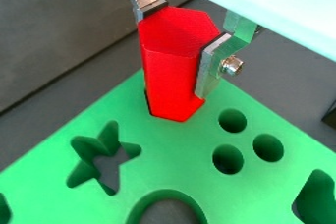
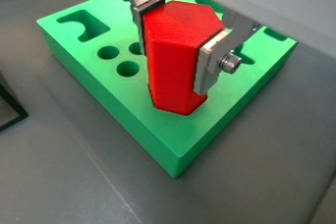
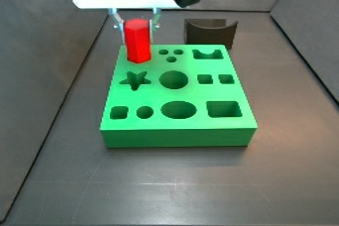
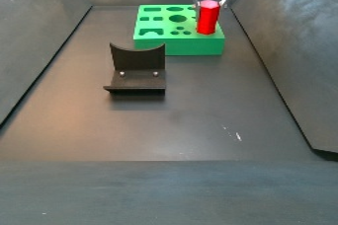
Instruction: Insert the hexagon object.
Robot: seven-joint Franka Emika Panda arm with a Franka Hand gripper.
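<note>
The tool [image 3: 138,18] holds the hexagon object [image 3: 138,41] upright in the green block's [image 3: 212,122] corner.

A green block [image 3: 179,99] with shaped holes lies flat on the dark surface [image 4: 172,140], directly under the tool [image 3: 138,19]. Its star hole [image 1: 102,155] and three round holes [image 1: 245,145] sit just beside the tool. A dark grey curved block [image 4: 134,70] stands well apart, seemingly upright.

Even, soft overhead light; faint shadows, mild sheen on the grey floor [image 4: 158,140]. The gripper [image 1: 184,33] is slightly blurred up close.
</note>
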